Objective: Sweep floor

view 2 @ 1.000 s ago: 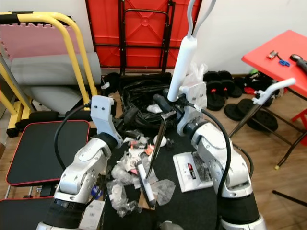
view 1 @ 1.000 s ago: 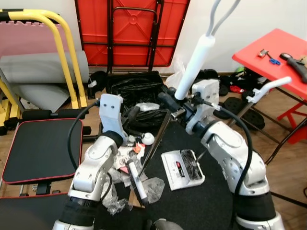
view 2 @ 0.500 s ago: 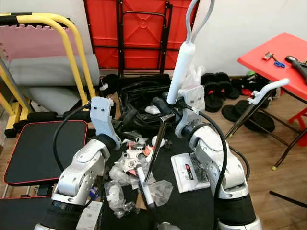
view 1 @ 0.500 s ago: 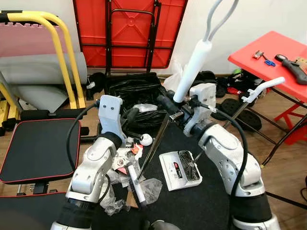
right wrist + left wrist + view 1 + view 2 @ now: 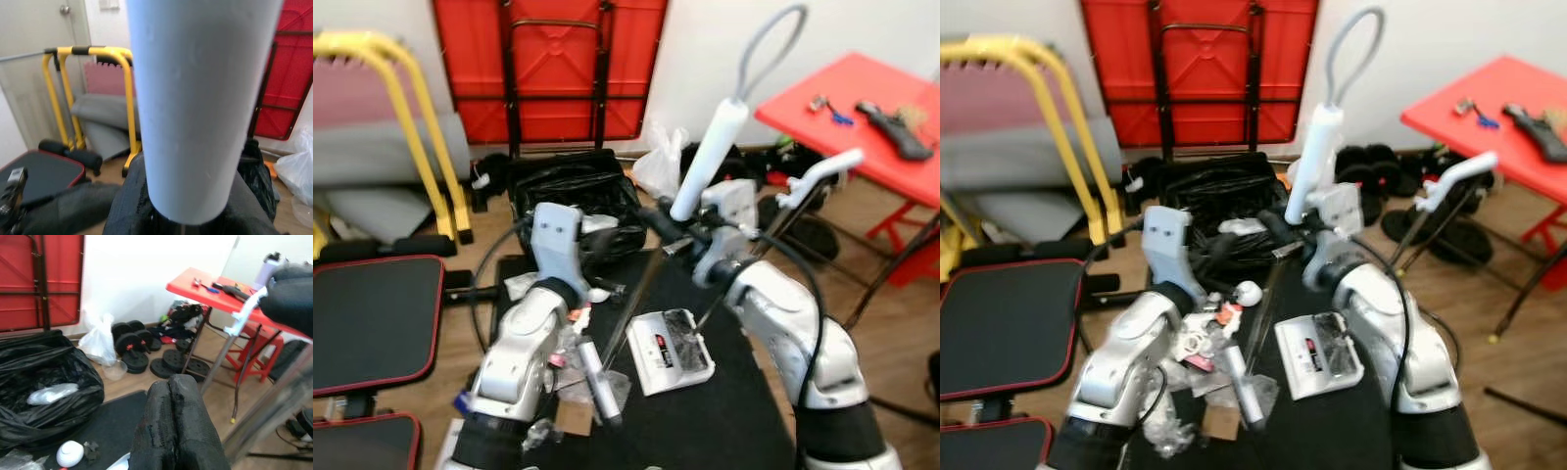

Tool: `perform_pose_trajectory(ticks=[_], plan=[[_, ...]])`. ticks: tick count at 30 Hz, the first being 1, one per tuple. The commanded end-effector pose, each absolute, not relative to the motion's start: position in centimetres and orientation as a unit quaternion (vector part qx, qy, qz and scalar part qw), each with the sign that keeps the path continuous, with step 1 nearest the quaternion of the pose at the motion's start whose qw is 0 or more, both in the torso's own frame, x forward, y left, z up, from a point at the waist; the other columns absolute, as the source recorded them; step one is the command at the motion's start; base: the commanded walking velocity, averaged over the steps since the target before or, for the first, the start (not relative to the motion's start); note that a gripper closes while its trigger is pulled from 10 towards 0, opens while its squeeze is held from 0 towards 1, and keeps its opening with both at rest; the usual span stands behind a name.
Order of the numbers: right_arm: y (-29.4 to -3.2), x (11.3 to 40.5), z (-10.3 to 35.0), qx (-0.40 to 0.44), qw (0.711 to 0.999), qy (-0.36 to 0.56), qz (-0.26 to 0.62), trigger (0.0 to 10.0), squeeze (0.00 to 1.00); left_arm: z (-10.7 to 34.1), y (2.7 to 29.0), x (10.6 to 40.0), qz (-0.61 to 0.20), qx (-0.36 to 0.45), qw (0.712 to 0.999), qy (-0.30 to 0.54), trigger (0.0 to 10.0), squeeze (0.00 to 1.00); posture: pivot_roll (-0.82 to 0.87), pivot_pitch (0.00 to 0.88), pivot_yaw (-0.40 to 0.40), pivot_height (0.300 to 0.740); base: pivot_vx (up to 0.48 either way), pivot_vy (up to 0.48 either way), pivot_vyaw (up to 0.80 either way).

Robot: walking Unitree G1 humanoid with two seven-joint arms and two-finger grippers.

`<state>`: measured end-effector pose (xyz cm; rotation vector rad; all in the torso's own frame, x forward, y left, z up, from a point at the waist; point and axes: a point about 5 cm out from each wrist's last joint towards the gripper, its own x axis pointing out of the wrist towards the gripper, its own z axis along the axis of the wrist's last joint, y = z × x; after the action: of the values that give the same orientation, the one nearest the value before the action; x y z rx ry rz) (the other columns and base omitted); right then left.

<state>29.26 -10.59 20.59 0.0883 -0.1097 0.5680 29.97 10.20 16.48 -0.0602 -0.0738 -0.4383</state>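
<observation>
The right pincer (image 5: 658, 217) is closed around the white broom handle (image 5: 707, 162) above the black mat (image 5: 724, 411), and the left pincer (image 5: 177, 423) has its fingers pressed together, holding nothing

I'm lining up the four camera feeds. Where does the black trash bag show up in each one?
Left eye view: black trash bag at centre left, behind the arms.
Right eye view: bag at upper centre.
Left wrist view: bag at the left edge.
Right wrist view: dark part beside the pale handle; unsure.
Shared landmark: folded red table behind it.
</observation>
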Motion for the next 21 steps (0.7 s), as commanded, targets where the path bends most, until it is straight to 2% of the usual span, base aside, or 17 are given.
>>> perform_pose_trajectory(ticks=[1, 8, 20, 21], plan=[[-10.79, 29.08, 21.52, 0.050, 0.955, -0.082, 0.281, 10.0, 0.00, 16.18, 9.90, 29.87, -0.233, -0.030, 0.972, -0.029, 10.0, 0.00, -0.14, 0.112, -0.153, 0.740, 0.000, -0.424, 0.00], [-10.46, 29.23, 21.23, 0.053, 0.954, -0.082, 0.284, 10.0, 0.00, 16.13, 10.11, 29.93, -0.230, -0.028, 0.972, -0.028, 10.0, 0.00, -0.13, 0.110, -0.131, 0.740, 0.000, -0.421, 0.00], [-10.46, 29.57, 21.24, 0.053, 0.956, -0.087, 0.274, 10.0, 0.00, 16.19, 10.66, 30.37, -0.213, -0.025, 0.977, -0.023, 10.0, 0.00, -0.13, 0.111, -0.120, 0.740, 0.000, 0.000, 0.00], [-10.60, 29.60, 21.28, 0.053, 0.957, -0.087, 0.272, 10.0, 0.00, 16.20, 10.63, 30.35, -0.215, -0.023, 0.976, -0.023, 10.0, 0.00, -0.13, 0.112, -0.119, 0.740, 0.247, 0.000, 0.78]])
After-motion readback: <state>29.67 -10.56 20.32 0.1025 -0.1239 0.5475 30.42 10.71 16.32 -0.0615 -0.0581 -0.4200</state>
